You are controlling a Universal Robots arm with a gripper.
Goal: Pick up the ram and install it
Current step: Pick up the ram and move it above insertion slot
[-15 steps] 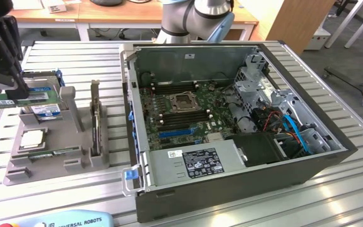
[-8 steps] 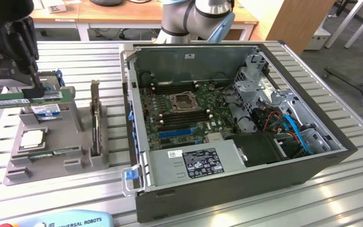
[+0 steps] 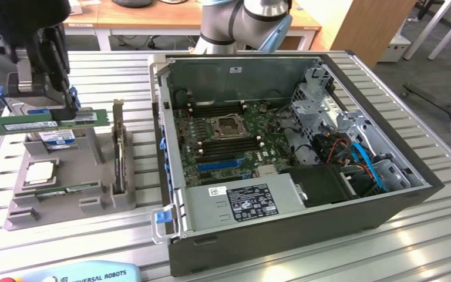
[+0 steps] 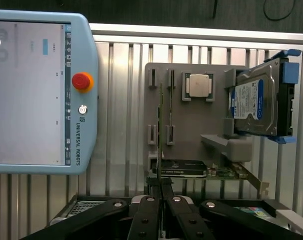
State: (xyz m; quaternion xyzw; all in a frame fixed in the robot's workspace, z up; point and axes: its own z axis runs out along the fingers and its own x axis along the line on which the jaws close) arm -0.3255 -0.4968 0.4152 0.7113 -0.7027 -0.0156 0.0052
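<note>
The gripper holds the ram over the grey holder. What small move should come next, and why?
Probably a level carry toward the exterior view's right. The gripper is shut on the ram, which hangs above the grey holder, while the memory slots lie inside the open computer case on that side.

**Parts count around the gripper**

One gripper point(image 3: 57, 111). Two memory sticks: the ram point(image 3: 41, 121), clamped between the gripper's fingers, and a spare stick point(image 3: 65, 189) lower down in the one grey holder point(image 3: 22, 216) beneath the gripper. That holder also carries one processor chip point(image 3: 39, 171), one hard drive point(image 3: 57, 138) and one expansion card point(image 3: 118, 150). One open computer case point(image 3: 288, 238) stands well to the gripper's side. One teach pendant point(image 3: 84, 274) lies in front of the holder in the exterior view.
</note>
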